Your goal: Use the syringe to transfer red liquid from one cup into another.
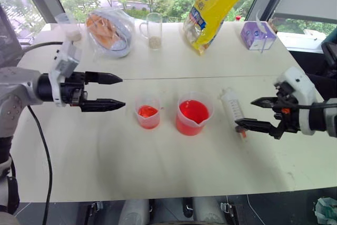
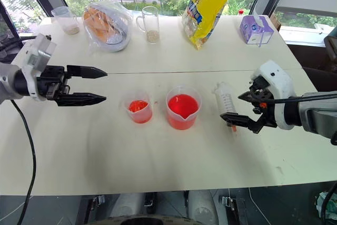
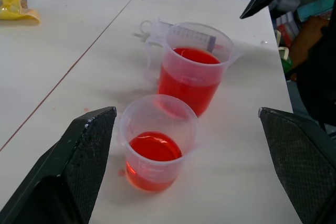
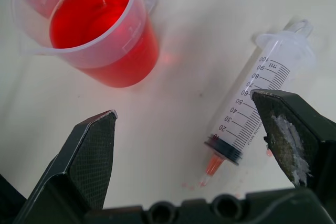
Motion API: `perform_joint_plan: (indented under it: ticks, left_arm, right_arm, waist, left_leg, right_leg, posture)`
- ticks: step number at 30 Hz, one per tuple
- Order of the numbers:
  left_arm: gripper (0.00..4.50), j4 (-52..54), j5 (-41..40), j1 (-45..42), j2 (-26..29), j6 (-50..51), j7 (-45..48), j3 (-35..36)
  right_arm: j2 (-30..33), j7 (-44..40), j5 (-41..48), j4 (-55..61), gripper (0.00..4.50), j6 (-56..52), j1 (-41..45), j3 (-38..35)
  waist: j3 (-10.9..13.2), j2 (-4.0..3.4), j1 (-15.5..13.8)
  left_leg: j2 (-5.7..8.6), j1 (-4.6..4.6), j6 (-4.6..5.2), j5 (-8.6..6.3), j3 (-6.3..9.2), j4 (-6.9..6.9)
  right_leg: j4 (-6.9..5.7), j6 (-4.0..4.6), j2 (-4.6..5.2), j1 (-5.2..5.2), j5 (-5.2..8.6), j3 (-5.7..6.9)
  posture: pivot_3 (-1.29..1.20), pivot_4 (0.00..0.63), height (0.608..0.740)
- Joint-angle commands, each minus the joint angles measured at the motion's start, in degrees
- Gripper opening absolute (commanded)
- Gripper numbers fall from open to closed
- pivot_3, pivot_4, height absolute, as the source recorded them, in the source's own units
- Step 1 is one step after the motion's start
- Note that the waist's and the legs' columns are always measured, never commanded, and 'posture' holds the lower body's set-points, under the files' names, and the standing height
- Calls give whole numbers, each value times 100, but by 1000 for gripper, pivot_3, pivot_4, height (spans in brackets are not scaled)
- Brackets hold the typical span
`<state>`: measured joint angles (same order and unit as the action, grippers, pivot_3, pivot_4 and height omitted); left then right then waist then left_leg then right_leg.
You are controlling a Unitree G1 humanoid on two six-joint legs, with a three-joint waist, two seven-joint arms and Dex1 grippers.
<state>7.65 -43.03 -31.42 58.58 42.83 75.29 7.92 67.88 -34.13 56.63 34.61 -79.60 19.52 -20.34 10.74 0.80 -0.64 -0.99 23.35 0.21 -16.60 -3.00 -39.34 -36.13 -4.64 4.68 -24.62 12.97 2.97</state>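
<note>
The syringe [image 4: 261,102] lies flat on the white table [image 1: 158,167], to the right of the spouted beaker [image 1: 194,113]. Its long axis runs away from the robot: the orange tip points toward the near edge, the plunger end toward the far side. A few red drops dot the table at the tip. The plunger looks pushed in and the barrel empty.

The right gripper [image 1: 260,113] is much the nearer. It hangs just above the syringe's tip end, aimed inward and down. Its jaws are spread wide with nothing between them. In the right wrist view, one finger overlaps the barrel's side; I cannot tell if it touches.

The beaker holds plenty of red liquid [image 3: 190,72]. The small cup [image 1: 148,112] just to its left holds a shallow layer.

The left gripper [image 1: 113,92] hovers left of the small cup, pointing toward it, jaws likewise wide apart and empty.
</note>
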Motion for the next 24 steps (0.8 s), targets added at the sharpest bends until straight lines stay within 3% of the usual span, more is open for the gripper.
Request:
perform_joint_plan:
  ticks: [1,24]
  left_arm:
    - [4500,342,-28,30,35,-96,-103,217]
    - [4500,895,-380,308,-183,-25,-712,325]
  right_arm:
    - [98,-11,-145,-85,4467,134,97,17]
    - [71,99,-606,-999,4467,-424,1171,995]
  waist:
    - [0,0,1]
    - [0,0,6]
  left_leg:
    - [0,0,0,0,0,0]
    - [0,0,0,0,-1,0]
  right_leg:
    - [0,0,0,0,0,0]
    - [1,0,1,-1,0,-2]
  posture:
    - [0,150,740]
    - [0,150,740]
